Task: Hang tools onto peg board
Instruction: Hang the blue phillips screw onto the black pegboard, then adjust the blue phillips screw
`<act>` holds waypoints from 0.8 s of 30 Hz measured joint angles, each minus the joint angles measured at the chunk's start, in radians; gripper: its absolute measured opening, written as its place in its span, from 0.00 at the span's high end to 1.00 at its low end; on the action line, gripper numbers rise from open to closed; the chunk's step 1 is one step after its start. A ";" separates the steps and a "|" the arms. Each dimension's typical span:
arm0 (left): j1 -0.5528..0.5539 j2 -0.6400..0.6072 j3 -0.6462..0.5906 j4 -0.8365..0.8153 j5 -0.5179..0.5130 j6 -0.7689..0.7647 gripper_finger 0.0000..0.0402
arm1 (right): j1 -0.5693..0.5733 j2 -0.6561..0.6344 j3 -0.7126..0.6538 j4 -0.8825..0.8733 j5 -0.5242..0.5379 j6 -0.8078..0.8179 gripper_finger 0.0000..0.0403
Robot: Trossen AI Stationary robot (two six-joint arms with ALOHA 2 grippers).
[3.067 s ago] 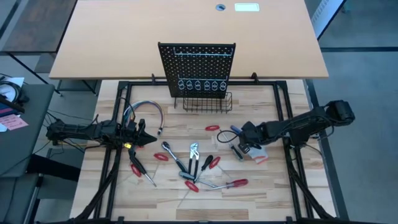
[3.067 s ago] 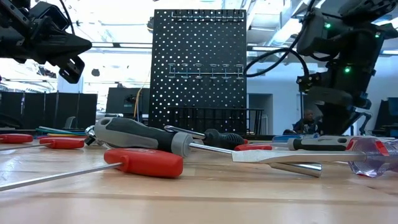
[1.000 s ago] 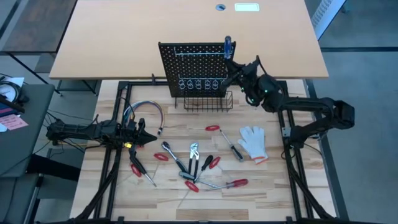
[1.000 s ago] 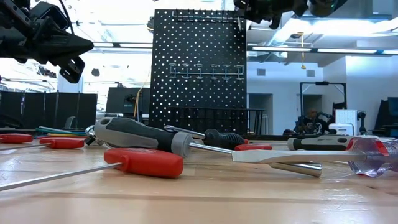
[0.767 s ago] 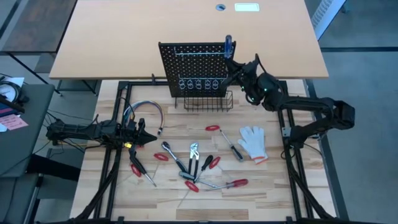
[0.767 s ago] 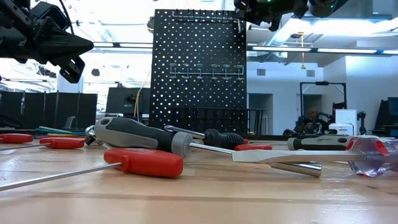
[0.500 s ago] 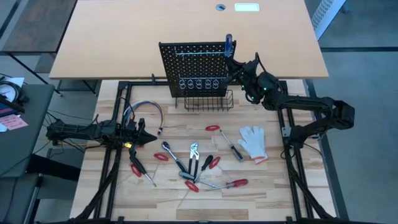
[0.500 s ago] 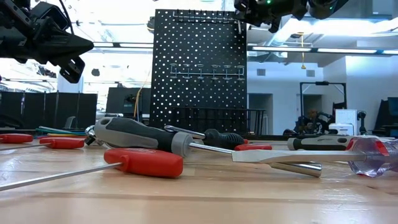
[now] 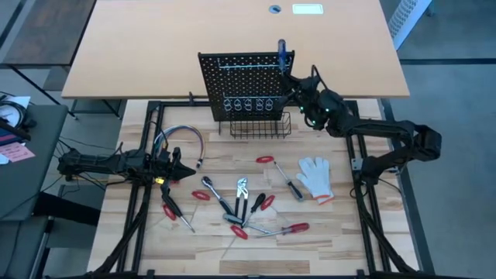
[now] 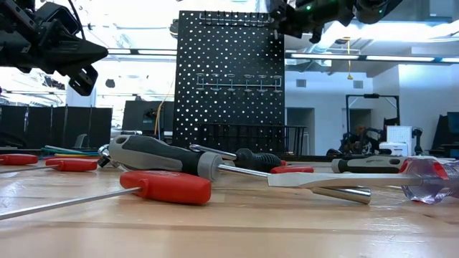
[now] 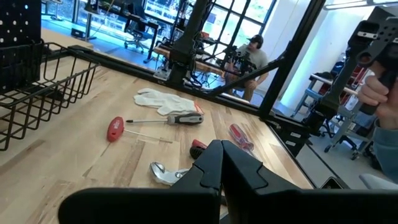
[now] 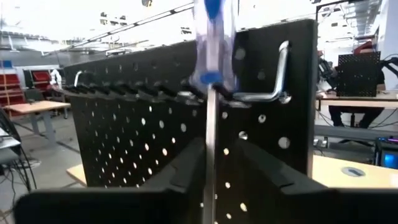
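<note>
The black peg board [image 9: 246, 81] stands upright at the table's far middle, with a row of ring holders [image 9: 248, 105] and a wire basket [image 9: 260, 126] at its base. My right gripper [image 9: 289, 77] is at the board's top right corner, shut on a blue-handled screwdriver [image 9: 281, 53]. The screwdriver stands handle up beside a metal hook [image 12: 267, 93]. Other tools lie flat on the table: red-handled screwdrivers [image 9: 288, 229], pliers [image 9: 242, 191] and a wrench [image 9: 212, 187]. My left gripper [image 9: 183, 172] hovers shut at the table's left, holding nothing. My right gripper pinches the screwdriver's bare metal shaft [image 12: 210, 146] between its two fingers, below the blue handle [image 12: 214, 37]. The fingers come from the table's right, about level, and lie across the shaft. The screwdriver is upright and clear of the table; whether it touches the hook, I cannot tell.
A white glove [image 9: 315, 177] and a grey-handled screwdriver [image 9: 293, 184] lie right of centre. A bundle of coloured cables [image 9: 180, 139] lies at the left, near my left gripper. A person [image 11: 252, 56] sits in the room beyond the table.
My right gripper has edged a little toward the table's left along the peg board's top edge, carrying the blue-handled screwdriver, which stays upright with its handle up.
</note>
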State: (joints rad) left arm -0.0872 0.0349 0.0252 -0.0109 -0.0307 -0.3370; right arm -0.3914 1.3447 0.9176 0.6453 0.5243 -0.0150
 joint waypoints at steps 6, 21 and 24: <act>0.000 0.000 0.000 0.000 0.000 0.000 1.00 | -0.003 0.000 0.000 -0.043 0.000 -0.001 0.58; -0.015 0.000 0.000 -0.003 0.007 -0.008 1.00 | 0.048 -0.048 0.000 -0.218 0.046 -0.087 0.61; -0.024 0.000 0.000 -0.003 0.007 -0.008 1.00 | 0.059 -0.100 0.001 -0.325 0.053 -0.124 0.62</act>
State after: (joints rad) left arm -0.1114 0.0349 0.0253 -0.0135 -0.0238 -0.3450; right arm -0.3326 1.2449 0.9188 0.3206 0.5774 -0.1390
